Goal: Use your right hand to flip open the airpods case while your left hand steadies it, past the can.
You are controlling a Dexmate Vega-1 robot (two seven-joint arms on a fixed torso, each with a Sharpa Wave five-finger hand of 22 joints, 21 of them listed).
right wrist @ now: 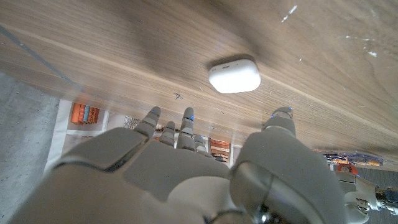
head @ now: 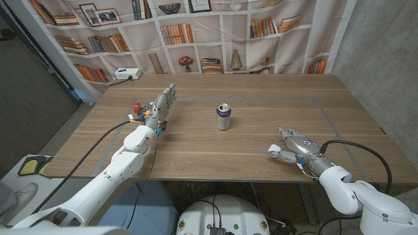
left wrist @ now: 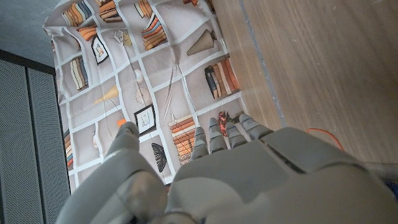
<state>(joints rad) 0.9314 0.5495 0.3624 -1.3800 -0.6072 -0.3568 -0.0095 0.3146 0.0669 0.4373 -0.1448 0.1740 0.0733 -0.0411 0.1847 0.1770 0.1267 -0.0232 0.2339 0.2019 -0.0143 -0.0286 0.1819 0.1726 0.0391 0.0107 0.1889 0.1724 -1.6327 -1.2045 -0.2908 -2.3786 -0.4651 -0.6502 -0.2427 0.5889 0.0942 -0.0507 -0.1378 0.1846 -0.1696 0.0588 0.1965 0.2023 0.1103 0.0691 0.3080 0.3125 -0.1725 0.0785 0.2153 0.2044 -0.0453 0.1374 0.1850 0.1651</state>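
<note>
head view: airpods case (head: 274,154) lies shut, seemingly just beside right hand (head: 294,146), well right of can (head: 224,117). both hands spread, empty. bring left hand (head: 160,106) past can to brace first, then thumb lid.

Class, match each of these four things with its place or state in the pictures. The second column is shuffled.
Things:
1. can
2. airpods case
3. left hand
4. right hand

Places or states:
a. lid shut, lying on the table
b. open, near the table's front right edge
c. upright, mid-table
d. open, over the table's left side

Pairs: 1-c, 2-a, 3-d, 4-b.
</note>
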